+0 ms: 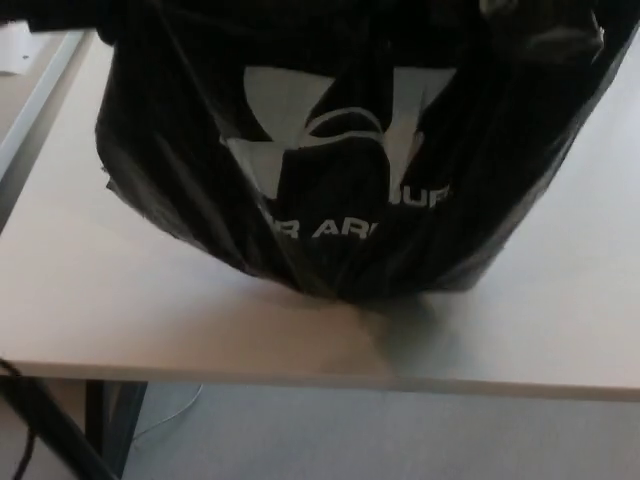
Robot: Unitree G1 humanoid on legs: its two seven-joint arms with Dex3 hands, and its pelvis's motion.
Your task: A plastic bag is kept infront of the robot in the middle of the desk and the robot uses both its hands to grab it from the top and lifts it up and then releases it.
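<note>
Showing along its near edge above a grey floor (400, 440) and dark desk legs (110, 425), the pale beige tabletop (120, 310) carries a shadow under the black plastic bag with a white logo (340, 160), which hangs upright mid-desk, bottom at the surface. Only part of the left robot hand shows, so the fingers' state cannot be told.

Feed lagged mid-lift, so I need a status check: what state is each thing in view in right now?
Plastic bag: hanging upright with its white logo facing the camera, top out of frame, bottom at or just above the desk.
Desk: bare near its front edge, the bag's shadow on it.
Left hand: partly in view.
Right hand: not in view.
</note>
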